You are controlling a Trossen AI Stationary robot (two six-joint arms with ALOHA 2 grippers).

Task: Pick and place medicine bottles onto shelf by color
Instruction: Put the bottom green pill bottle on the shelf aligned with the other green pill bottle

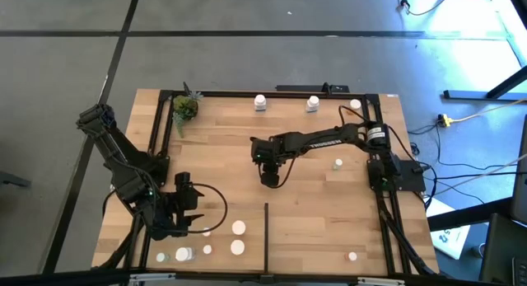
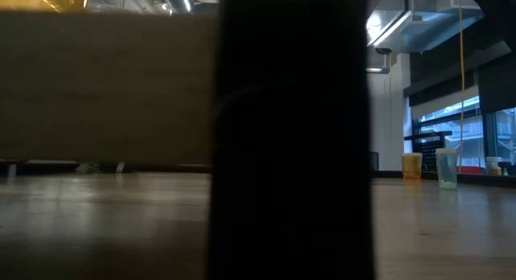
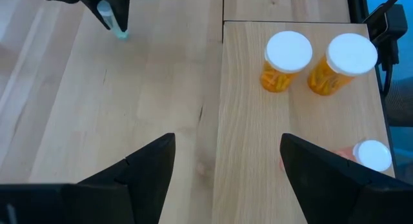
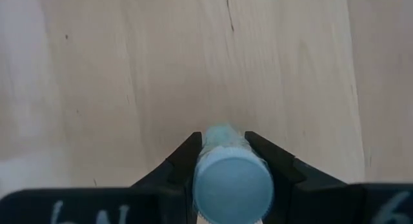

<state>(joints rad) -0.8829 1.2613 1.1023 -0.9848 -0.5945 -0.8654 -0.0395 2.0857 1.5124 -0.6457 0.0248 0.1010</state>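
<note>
My right gripper (image 1: 269, 177) hangs over the middle of the shelf (image 1: 321, 216), pointing steeply down and shut on a pale blue-green medicine bottle (image 4: 231, 185). From the left wrist view the same bottle (image 3: 115, 22) shows under those fingers, its lower end close to the wood. My left gripper (image 1: 196, 218) waits open at the near left, nothing between its fingers (image 3: 227, 139). Two orange bottles with white caps (image 3: 287, 61) (image 3: 342, 62) stand upright just beyond it, and a third cap (image 3: 372, 155) shows beside one finger. My right gripper pinches the bottle's round body (image 4: 222, 137) between its two fingers (image 4: 187, 154), just below the cap, which faces the wrist camera. The fingers come from above, slanting down. The bottle stands roughly upright in the hold; I cannot tell whether its bottom touches the wood.
Other white-capped bottles stand along the far bar (image 1: 260, 102) (image 1: 313, 103), one at the right (image 1: 338, 164) and several near the front edge (image 1: 238, 228). A thin black divider strip (image 1: 266, 235) runs to the front edge. A small potted plant (image 1: 185, 107) sits far left. A dark shape fills the low view's middle (image 2: 290, 135).
</note>
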